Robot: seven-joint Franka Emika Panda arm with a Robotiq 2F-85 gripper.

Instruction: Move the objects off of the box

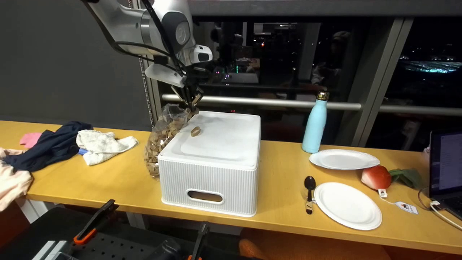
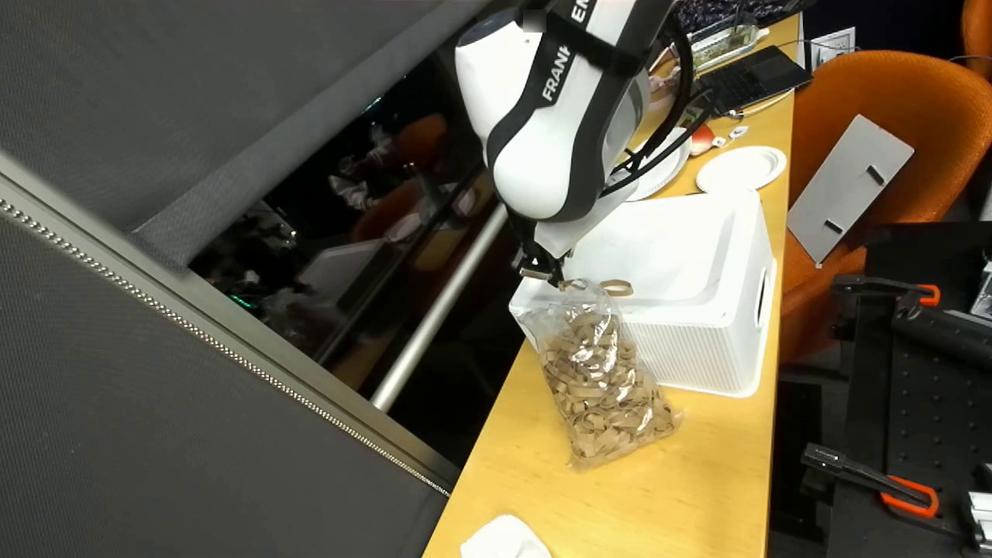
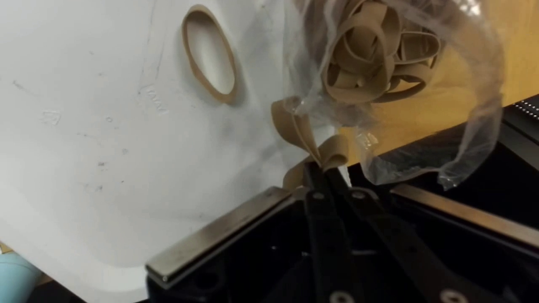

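Observation:
The white ribbed box (image 1: 213, 182) stands on the wooden table; its top also fills much of the wrist view (image 3: 126, 202). One loose tan rubber band (image 1: 195, 131) lies on the box top, and it shows clearly in the wrist view (image 3: 225, 97). My gripper (image 3: 323, 169) is shut on tan rubber bands (image 3: 290, 124), pinched at its fingertips just above the box's back edge by the window. How many bands it holds is unclear. In both exterior views my gripper (image 1: 191, 105) (image 2: 552, 280) is low over the box's back corner.
A clear bag of rubber bands (image 1: 160, 141) (image 2: 608, 387) stands against the box's side, its open mouth close to my gripper. A blue bottle (image 1: 315, 126), plates (image 1: 348, 206), a spoon (image 1: 309, 184) and a laptop (image 1: 446, 169) are on one side. Clothes (image 1: 103, 142) lie beyond the bag.

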